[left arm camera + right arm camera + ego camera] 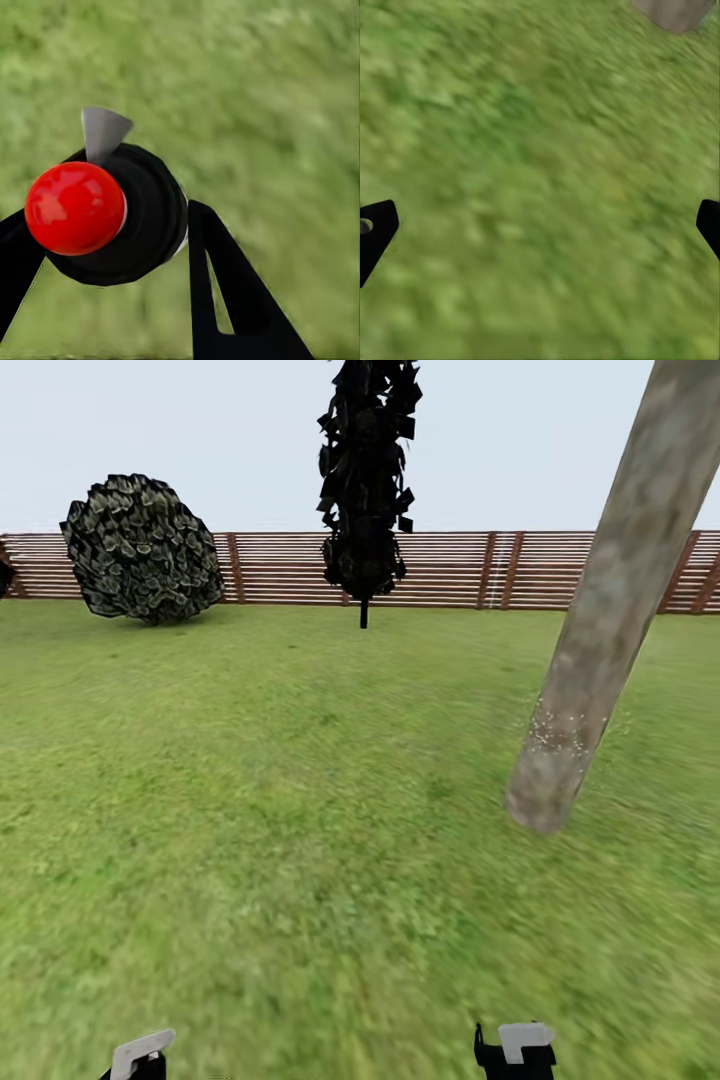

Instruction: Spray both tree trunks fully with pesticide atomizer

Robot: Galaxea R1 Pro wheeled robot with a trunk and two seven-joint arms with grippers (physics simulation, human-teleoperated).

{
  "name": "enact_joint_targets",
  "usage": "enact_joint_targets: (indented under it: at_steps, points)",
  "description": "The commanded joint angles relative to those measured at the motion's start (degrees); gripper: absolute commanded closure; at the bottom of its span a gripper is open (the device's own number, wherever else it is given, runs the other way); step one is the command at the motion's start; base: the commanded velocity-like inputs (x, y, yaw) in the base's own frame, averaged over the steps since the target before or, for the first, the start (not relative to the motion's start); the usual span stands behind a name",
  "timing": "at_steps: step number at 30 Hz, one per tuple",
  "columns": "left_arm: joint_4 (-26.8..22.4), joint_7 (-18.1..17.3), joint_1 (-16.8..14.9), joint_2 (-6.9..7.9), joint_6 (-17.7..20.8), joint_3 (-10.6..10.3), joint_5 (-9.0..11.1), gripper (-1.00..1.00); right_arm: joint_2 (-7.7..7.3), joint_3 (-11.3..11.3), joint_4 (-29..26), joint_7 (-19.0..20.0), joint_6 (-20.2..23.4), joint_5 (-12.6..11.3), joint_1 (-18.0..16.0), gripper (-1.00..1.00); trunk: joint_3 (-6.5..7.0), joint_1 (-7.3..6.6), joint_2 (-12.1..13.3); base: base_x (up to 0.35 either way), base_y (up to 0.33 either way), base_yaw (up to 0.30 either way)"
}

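The pesticide atomizer point(154, 217) has a black round body, a glossy red ball top and a grey nozzle, and my left gripper point(112, 217) is shut on it above the grass floor point(270, 97). One tree trunk point(600, 630), thick and mottled grey-tan, leans across the right of the head view. White pesticide specks point(550, 735) dot its lower part near the base. The trunk's foot point(673, 11) shows at the edge of the right wrist view. My right gripper point(544, 223) is open over bare grass, holding nothing.
A brown slat fence point(280, 568) closes the lawn at the back. A round dark shrub point(142, 548) stands at the back left and a narrow black cypress-like tree point(366, 480) at the back middle. Both arms' ends point(140, 1055) point(515, 1050) show low in the head view.
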Motion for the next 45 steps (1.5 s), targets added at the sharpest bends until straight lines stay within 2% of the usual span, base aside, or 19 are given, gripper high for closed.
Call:
enact_joint_targets:
  at_steps: [1, 12, 45]
  points:
    - [0.1, 0.0, -0.1, -0.01, -0.2, 0.5, -0.6, 1.0, 0.01, -0.4, 0.0, -0.3, -0.1, 0.6, 0.0, -1.0, -0.05, -0.01, 0.0, 0.0, 0.0, 0.283]
    - [0.2, 0.0, -0.1, -0.01, -0.2, 0.5, -0.5, 1.0, 0.01, -0.4, 0.0, -0.3, -0.1, 0.6, 0.0, -1.0, -0.14, -0.01, 0.0, 0.0, 0.0, 0.282]
    - [0.2, 0.0, -0.1, -0.01, -0.2, 0.5, -0.5, 1.0, 0.01, -0.4, 0.0, -0.3, -0.1, 0.6, 0.0, -1.0, -1.62, -0.01, 0.0, 0.0, 0.0, 0.274]
